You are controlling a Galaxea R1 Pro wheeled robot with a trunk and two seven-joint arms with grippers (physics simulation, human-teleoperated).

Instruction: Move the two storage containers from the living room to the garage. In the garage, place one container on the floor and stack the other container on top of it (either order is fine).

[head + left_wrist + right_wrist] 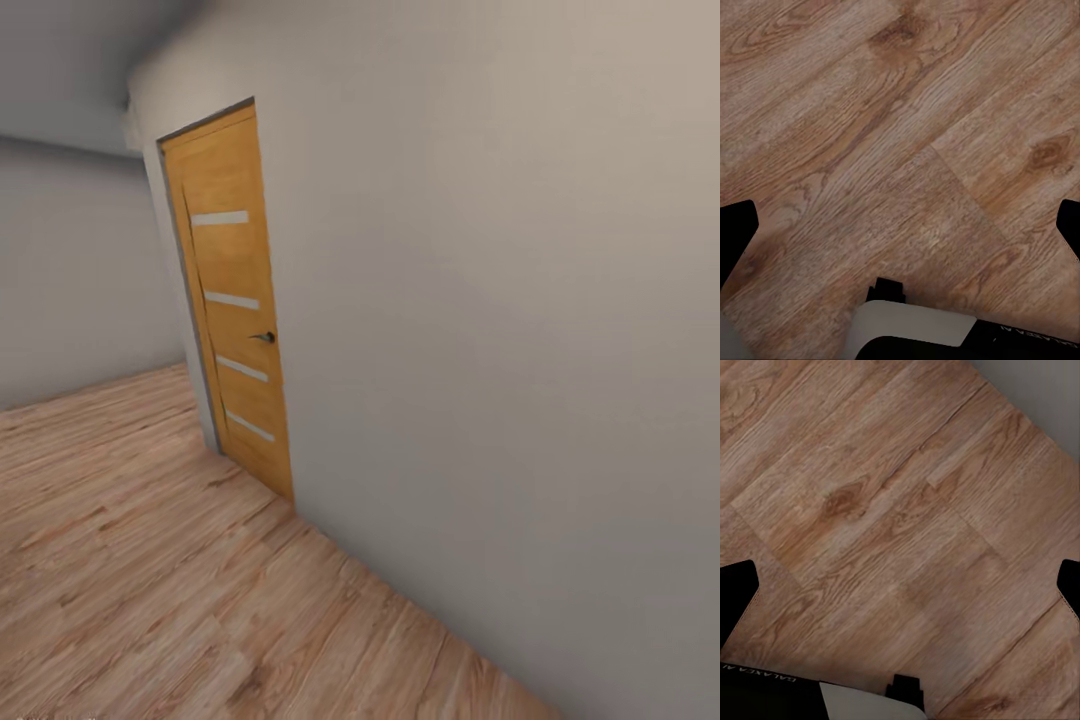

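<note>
Head view: pale grey wall (520, 300) filling the right, orange wooden door (232, 300) with four pale slats and a dark handle (264, 337) set far left in it, shut, light wood plank floor (150, 580) spreading near and left. Left wrist: left end effector (900, 225) spread wide, empty, dark fingertips (735, 232) at either edge above planks. Right wrist: right end effector (900, 585) likewise spread, empty, over planks beside the wall's foot.
</note>
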